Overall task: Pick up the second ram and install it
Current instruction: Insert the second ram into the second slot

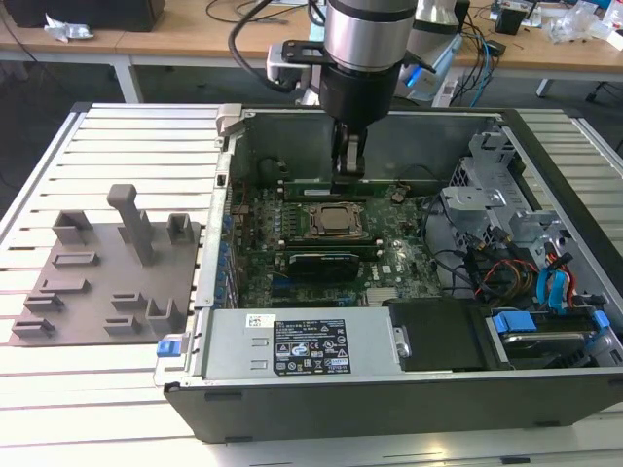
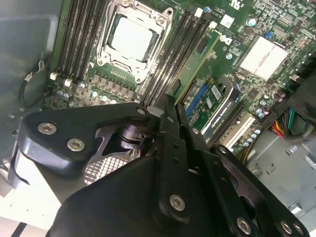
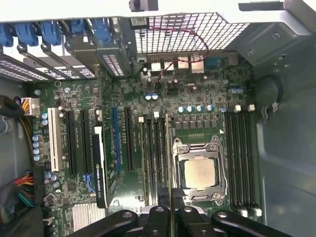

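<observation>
the arm reaches down into the open computer case [image 1: 389, 389], which lies on its side on the slatted surface [image 1: 127, 146] so the motherboard [image 1: 321, 282] faces up and the slots can be reached from above. the gripper [image 1: 348, 173] hangs over the bank of memory slots on the near side of the cpu socket [image 1: 336, 222] in the exterior view. in the first wrist view the jaws sit closed on the second ram [image 3: 171, 163], seen edge-on as 1 thin green line running away from the fingertips [image 3: 178, 205] alongside the dark slots [image 3: 153, 158] just beside the socket; holding it by its top edge keeps the contact edge free to meet a slot. in the second wrist view the same stick [image 2: 197, 59] runs out from the fingers, parallel to the slots and next to them, so it looks lined up for seating; whether it already touches the slot bottom i cannot tell. the grey fixture plate [image 1: 107, 282] with raised blocks lies well apart, on the surface toward the exterior view's left, with no stick on it. another dark module [image 1: 326, 261] sits on the near side of the socket.
</observation>
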`<state>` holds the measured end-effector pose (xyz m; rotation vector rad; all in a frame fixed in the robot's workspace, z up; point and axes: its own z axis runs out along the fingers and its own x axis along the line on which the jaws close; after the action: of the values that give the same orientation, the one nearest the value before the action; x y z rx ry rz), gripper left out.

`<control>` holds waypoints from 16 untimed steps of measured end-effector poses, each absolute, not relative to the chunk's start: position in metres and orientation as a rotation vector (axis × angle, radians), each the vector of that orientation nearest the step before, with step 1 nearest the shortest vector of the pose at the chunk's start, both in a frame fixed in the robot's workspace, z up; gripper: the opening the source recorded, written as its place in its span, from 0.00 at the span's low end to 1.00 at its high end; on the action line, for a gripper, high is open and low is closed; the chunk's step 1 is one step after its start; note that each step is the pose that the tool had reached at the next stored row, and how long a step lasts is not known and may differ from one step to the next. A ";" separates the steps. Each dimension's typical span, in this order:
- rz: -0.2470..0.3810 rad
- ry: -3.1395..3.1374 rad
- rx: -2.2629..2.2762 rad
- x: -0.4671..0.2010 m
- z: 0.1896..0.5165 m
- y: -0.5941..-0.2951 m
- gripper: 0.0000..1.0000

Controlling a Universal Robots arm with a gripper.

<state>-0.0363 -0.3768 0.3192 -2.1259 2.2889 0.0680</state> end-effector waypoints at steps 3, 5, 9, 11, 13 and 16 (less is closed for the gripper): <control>0.068 2.289 -2.126 -0.037 0.317 -0.377 0.13; 0.068 2.289 -2.126 -0.041 0.312 -0.377 0.13; 0.068 2.291 -2.124 -0.043 0.297 -0.377 0.13; 0.068 2.292 -2.123 -0.039 0.289 -0.377 0.13; 0.069 2.293 -2.122 -0.035 0.283 -0.377 0.13; 0.069 2.295 -2.121 -0.035 0.273 -0.377 0.13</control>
<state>-0.0349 -0.3768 0.2726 -2.1210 2.2948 0.0691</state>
